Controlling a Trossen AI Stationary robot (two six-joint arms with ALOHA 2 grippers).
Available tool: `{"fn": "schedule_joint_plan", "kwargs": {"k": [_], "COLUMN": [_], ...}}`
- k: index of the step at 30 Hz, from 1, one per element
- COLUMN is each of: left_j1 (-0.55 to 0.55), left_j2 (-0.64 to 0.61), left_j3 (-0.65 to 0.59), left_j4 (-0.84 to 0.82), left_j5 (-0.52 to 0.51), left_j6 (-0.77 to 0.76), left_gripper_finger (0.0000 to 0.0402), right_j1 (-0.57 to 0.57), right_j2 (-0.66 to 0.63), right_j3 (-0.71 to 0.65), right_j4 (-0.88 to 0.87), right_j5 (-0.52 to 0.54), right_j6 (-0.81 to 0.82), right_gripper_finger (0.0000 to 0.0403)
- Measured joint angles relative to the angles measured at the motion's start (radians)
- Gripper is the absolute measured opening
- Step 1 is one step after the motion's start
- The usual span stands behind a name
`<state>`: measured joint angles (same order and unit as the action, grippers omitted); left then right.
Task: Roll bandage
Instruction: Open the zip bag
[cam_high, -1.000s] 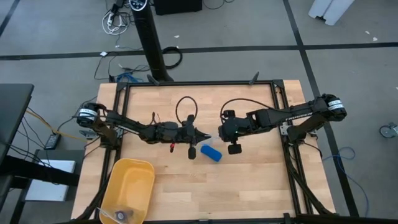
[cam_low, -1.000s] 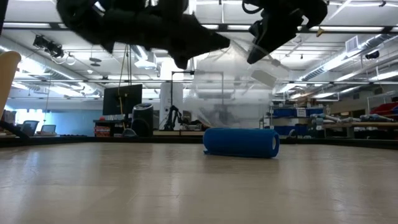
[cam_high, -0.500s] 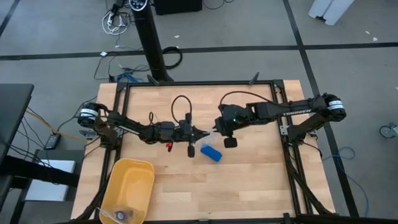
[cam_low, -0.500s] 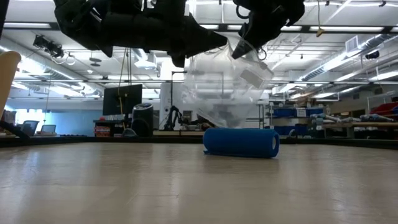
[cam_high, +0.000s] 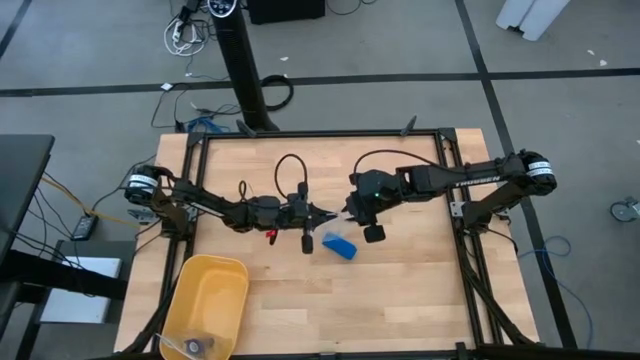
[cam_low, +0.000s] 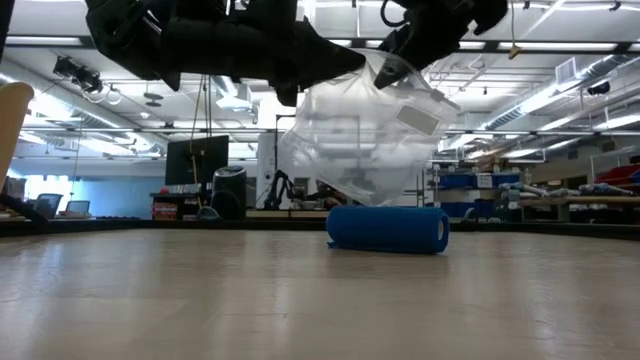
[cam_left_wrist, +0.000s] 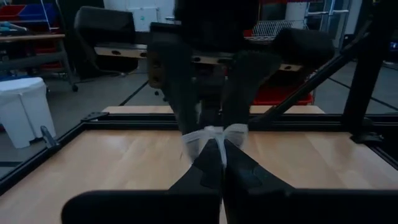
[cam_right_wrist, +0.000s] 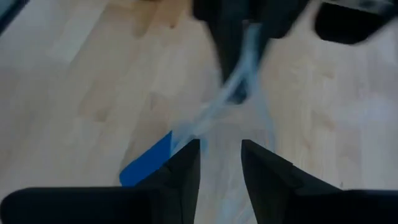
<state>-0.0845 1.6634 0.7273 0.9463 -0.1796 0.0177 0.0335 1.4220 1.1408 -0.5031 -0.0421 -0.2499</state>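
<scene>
The bandage is a compact blue roll (cam_high: 339, 246) lying on its side on the table near the middle; it also shows in the low view (cam_low: 388, 229) and the right wrist view (cam_right_wrist: 149, 163). A clear crinkled plastic bag (cam_low: 360, 140) hangs above and behind it. My left gripper (cam_high: 325, 219) is shut on the bag's top. My right gripper (cam_high: 347, 212) is open and faces the left one closely. Its fingers (cam_right_wrist: 186, 163) stand on either side of the bag's upper edge (cam_right_wrist: 205, 118). My left gripper pinches a bunched bit of the bag's top edge (cam_left_wrist: 214, 134) between its two shut fingers, coming level from the table's left. The bag hangs below the fingers, clear of the table. Whether my right gripper's open fingers touch the film, I cannot tell.
A yellow bin (cam_high: 205, 300) stands at the table's near left corner, with small items in it. The black frame rail (cam_high: 320, 135) runs around the table. Bare wood lies near and right of the roll.
My right gripper has gone toward the table's left and far edge and slightly up, right up to the left gripper and the bag's top. The hanging bag has spread wider. The blue roll has stayed where it was.
</scene>
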Motion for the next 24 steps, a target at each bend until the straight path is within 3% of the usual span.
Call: {"fn": "schedule_joint_plan", "kwargs": {"k": [6,15,24], "left_j1": [0.000,0.001,0.001], "left_j2": [0.000,0.000,-0.001], "left_j3": [0.000,0.016,0.063], "left_j4": [0.002,0.003,-0.046], "left_j5": [0.035,0.089,0.150], "left_j6": [0.001,-0.023,-0.073], "left_gripper_finger": [0.0001,0.0001,0.0001], "right_j1": [0.011,0.024,0.132], "right_j2": [0.000,0.000,0.000], "right_j3": [0.000,0.000,0.000], "right_j4": [-0.010,-0.009,-0.003], "right_j5": [-0.008,0.027,0.105], "right_j6": [-0.238,-0.468,-0.664], "right_gripper_finger": [0.0103,0.0009,0.0004]}}
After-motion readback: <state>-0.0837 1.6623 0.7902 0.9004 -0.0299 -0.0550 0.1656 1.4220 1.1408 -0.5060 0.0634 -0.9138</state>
